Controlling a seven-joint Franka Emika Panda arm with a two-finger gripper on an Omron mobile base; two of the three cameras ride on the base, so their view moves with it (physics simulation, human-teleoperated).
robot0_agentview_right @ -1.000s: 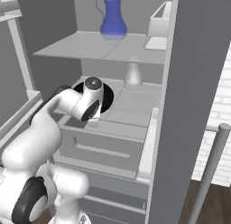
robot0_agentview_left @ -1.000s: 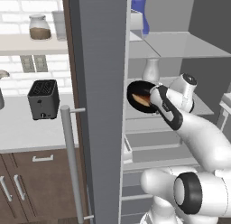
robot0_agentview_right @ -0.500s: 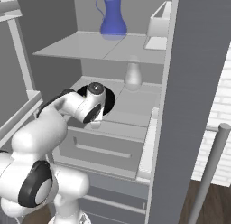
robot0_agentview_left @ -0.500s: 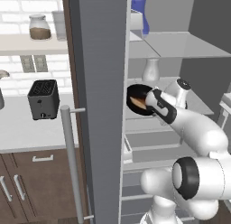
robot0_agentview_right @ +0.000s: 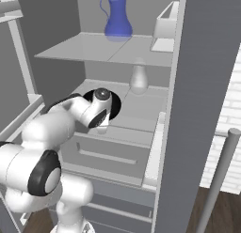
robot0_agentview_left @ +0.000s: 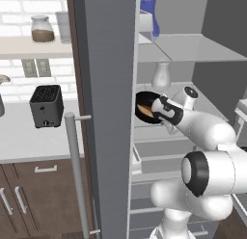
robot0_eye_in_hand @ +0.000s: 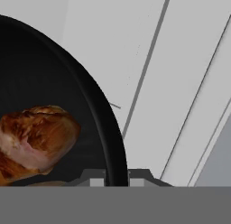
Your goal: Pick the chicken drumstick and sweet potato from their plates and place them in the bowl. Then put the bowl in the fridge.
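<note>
Gripping the bowl [robot0_eye_in_hand: 67, 96] rim, claw [robot0_eye_in_hand: 115, 177] reveals chicken drumstick [robot0_eye_in_hand: 36, 137] inside

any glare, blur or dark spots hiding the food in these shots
Hand view: the chicken drumstick is sharp and evenly lit, and the glossy black bowl shows a faint sheen on its rim. Left base view: the bowl's inside is dark, the food just a small orange patch. Right base view: the arm covers most of the bowl.
</note>
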